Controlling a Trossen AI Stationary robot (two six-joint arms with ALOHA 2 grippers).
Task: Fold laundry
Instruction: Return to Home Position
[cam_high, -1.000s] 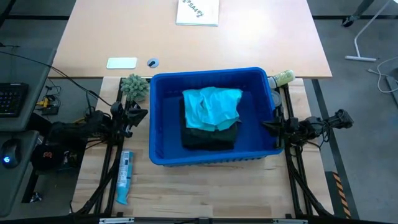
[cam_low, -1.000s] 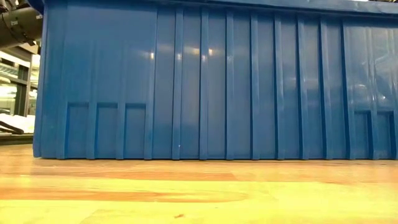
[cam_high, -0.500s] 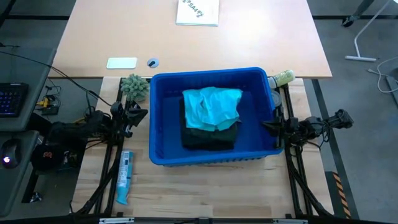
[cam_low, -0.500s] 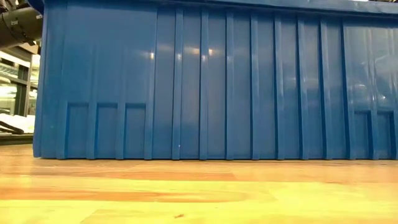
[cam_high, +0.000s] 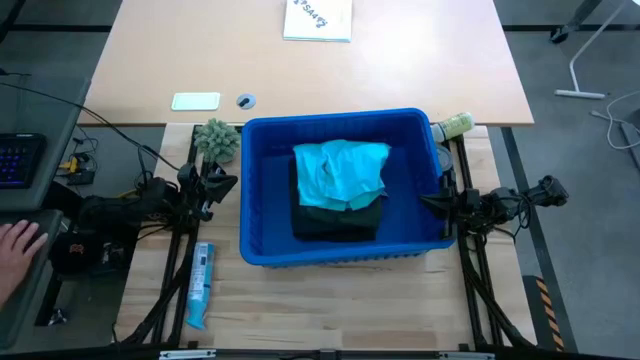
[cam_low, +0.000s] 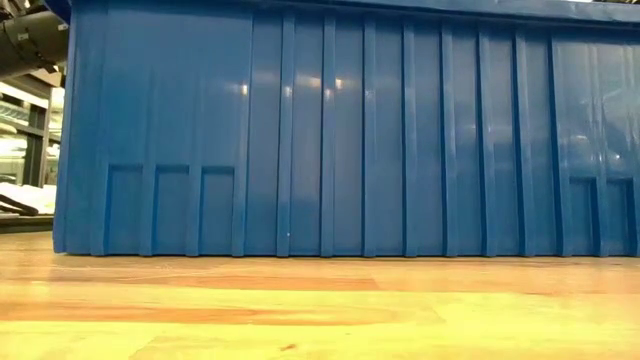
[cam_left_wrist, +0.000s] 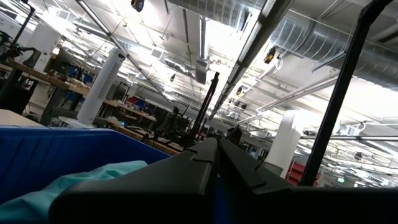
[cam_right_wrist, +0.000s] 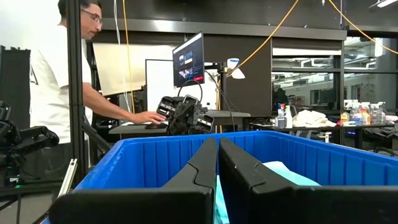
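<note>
The folded laundry (cam_high: 338, 190), turquoise piece uppermost, is found stacked inside the blue bin (cam_high: 262, 200) on the worktop (cam_high: 330, 300), while the left end effector (cam_high: 226, 184) is parked outside its walls and the right end effector is parked with its fingertips over the rim, both with fingers together and empty, judged clear of the load.

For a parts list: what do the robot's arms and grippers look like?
The left arm and right arm are black, slim and jointed; no markings show. The left gripper and right gripper each carry two matte black angular fingers tapering to the tips.
</note>
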